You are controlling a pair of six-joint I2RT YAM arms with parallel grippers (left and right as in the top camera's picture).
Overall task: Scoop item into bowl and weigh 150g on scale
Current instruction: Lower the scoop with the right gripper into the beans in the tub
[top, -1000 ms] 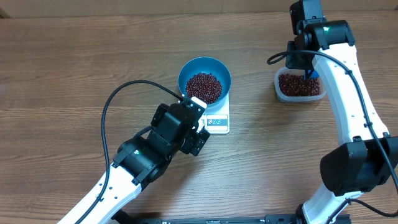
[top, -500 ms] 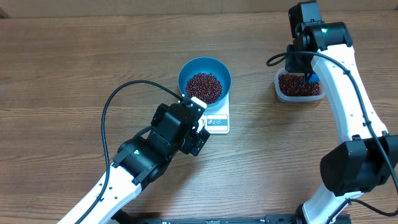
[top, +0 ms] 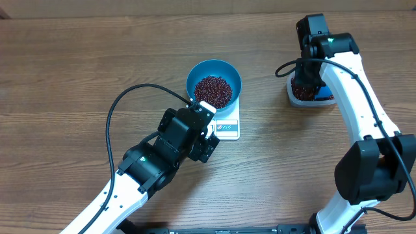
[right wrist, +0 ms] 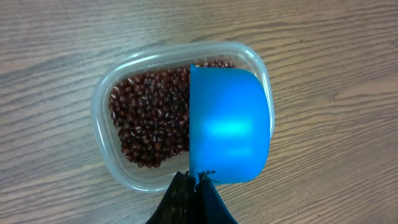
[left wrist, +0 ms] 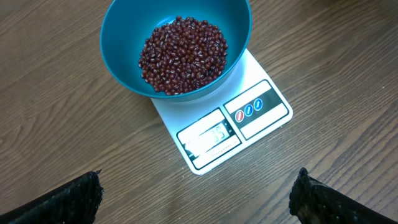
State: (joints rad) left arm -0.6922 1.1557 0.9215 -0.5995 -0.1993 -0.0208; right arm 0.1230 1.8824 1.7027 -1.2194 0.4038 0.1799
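On the tabletop [top: 78,65], the bowl [left wrist: 118,37] sits on the scale [left wrist: 261,118], with the left pincer [left wrist: 196,199] spread wide nearby. Over the tub [right wrist: 106,106], the right pincer [right wrist: 193,186] is clenched on the scoop [right wrist: 230,124]. Dip shallowly, so beans [left wrist: 183,56] are added in small amounts.

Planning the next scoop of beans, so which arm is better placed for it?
Right. The right claw is shut on the blue scoop directly over the tub of beans. The left claw hangs open and empty near the scale.

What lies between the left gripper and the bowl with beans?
In the left wrist view, the display end of the scale and some bare table lie between the left gripper and the bowl.
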